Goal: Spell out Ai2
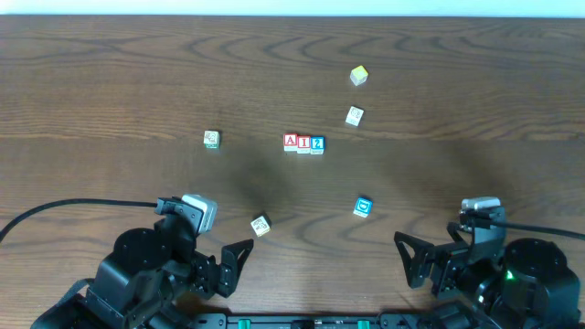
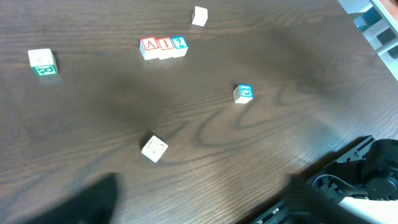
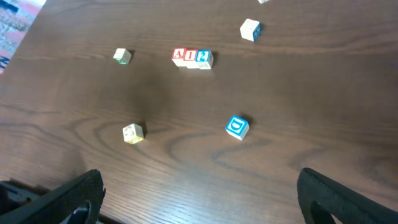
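Three small cubes stand touching in a row near the table's middle: a white A cube (image 1: 291, 141), a white 1 cube (image 1: 303, 143) and a blue 2 cube (image 1: 317, 143), reading "A12" from left to right. The left wrist view shows the A cube (image 2: 150, 45), 1 cube (image 2: 165, 43) and 2 cube (image 2: 180, 43) far ahead. My left gripper (image 1: 224, 267) is at the near left edge, open and empty. My right gripper (image 1: 422, 265) is at the near right edge, also open and empty (image 3: 208, 196). Both are far from the row.
Loose cubes lie around: a blue emblem cube (image 1: 364, 206), a pale cube (image 1: 260, 225) close to my left gripper, a green-lettered cube (image 1: 211, 138), a pale cube (image 1: 355, 115) and a yellow-green cube (image 1: 359, 75) at the back right.
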### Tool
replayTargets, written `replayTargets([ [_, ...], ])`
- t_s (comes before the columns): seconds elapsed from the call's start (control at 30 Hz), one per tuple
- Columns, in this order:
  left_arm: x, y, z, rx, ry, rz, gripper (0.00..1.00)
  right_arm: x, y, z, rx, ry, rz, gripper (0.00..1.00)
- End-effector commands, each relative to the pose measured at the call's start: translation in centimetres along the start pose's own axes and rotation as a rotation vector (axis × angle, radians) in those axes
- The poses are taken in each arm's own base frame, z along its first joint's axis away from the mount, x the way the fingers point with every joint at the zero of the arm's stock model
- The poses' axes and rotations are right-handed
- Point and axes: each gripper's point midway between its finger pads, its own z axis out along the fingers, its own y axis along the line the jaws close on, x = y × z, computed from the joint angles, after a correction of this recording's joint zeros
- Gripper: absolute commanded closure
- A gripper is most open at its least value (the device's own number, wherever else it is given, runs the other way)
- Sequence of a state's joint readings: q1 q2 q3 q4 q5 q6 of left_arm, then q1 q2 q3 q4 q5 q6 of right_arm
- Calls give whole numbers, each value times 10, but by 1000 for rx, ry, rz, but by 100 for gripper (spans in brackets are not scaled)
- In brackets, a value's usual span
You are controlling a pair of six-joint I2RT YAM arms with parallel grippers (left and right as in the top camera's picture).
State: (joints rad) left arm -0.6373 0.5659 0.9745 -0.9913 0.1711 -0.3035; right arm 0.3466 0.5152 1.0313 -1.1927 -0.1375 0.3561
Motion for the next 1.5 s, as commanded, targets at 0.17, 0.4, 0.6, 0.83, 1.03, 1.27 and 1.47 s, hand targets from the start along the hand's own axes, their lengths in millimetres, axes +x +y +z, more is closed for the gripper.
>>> replayTargets([
  [0.17, 1, 3, 0, -16, 3, -9, 5, 8, 3, 2, -19, 33, 61, 1],
  [0.4, 1, 3, 0, -16, 3, -9, 5, 11, 1, 1, -13, 46, 63, 1],
  [0.6, -1, 29, -6, -152, -33, 10, 4, 11, 1, 1, -13, 47, 63, 1],
  [0.83, -5, 94, -13, -418, -196, -15, 4, 11, 1, 1, -13, 47, 63, 1],
  [1.03, 38, 145, 10, -546, -256, -105, 4, 11, 1, 1, -13, 47, 63, 1],
  [1.27, 76, 166, 53, -518, -258, -112, 5, 11, 1, 1, -13, 47, 63, 1],
  [1.47, 95, 174, 71, -508, -234, -118, 5, 11, 1, 1, -13, 47, 63, 1],
])
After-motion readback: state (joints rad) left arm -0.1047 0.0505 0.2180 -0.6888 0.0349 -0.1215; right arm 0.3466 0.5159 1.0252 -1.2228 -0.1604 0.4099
